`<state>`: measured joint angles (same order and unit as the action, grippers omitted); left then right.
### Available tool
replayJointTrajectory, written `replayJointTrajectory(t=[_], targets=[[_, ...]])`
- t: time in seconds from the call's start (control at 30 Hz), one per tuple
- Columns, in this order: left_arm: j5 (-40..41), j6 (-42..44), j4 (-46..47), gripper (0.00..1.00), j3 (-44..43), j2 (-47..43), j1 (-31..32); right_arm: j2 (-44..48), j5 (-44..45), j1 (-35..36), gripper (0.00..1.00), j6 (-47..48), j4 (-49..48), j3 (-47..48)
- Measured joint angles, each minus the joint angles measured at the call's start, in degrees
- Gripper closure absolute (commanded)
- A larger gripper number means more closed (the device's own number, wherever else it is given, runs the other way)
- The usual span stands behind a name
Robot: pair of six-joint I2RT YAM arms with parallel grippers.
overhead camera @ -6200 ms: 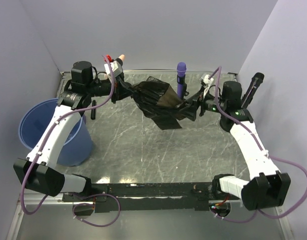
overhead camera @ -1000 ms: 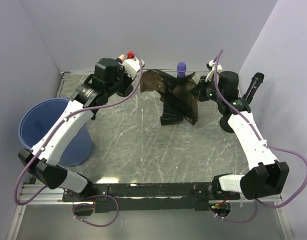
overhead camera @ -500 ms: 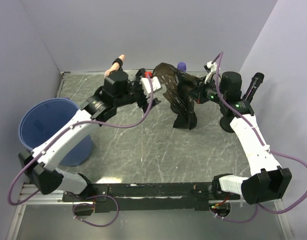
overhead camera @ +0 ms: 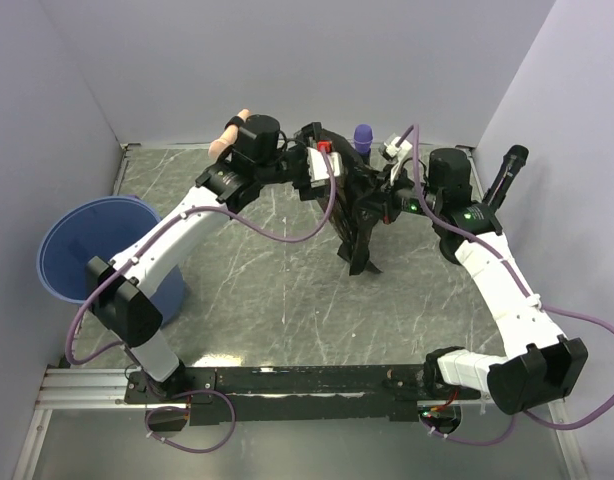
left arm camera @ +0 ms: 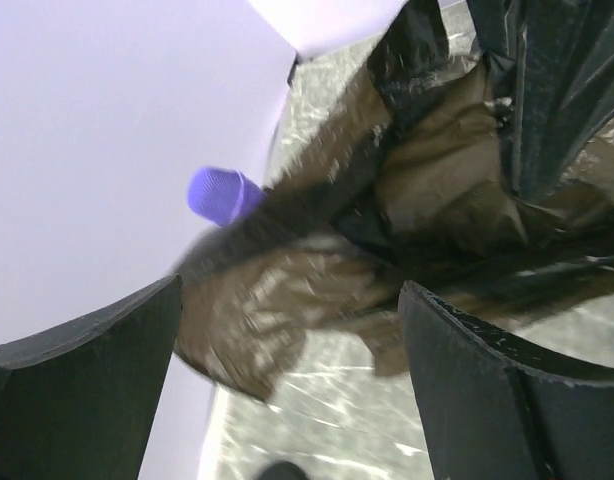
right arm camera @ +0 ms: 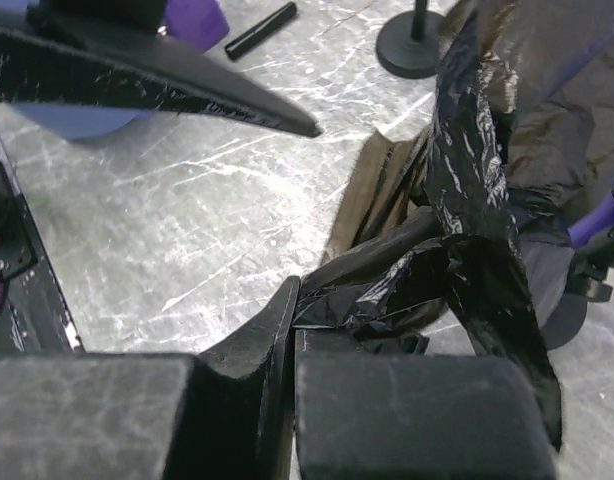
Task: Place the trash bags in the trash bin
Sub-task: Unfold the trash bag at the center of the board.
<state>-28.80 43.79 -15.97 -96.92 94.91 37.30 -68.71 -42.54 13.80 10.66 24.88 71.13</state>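
Trash bag [overhead camera: 358,228], twelve o'clock: clamped in our right jaws, left jaws apart alongside; gathering step, next we judge a left grasp, then carriage to trash bin [overhead camera: 72,255], nine o'clock.

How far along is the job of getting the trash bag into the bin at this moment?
Done: nothing yet; no bag shows inside the trash bin. In hand: the right gripper is shut on the dark trash bag, which hangs over the far side of the table, and the left gripper is open right beside it. Left: carrying the bag across to the bin at the left edge and dropping it in.
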Motion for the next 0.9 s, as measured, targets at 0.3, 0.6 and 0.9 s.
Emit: replayJointTrajectory(t=[0.3,0.6,0.9], targets=[[-6.1,17.7,-9.8,0.13,-8.6,3.7,-0.1,0.4,-1.9,0.5,1.00,4.2,2.0,0.0],[-7.3,32.5,-31.5,0.63,-24.3,15.6,-0.2,0.9,-1.5,0.5,1.00,7.5,3.9,0.1],[-4.0,26.5,-36.1,0.99,-19.7,16.3,0.4,1.4,0.5,0.2,1.00,8.6,3.9,0.1]])
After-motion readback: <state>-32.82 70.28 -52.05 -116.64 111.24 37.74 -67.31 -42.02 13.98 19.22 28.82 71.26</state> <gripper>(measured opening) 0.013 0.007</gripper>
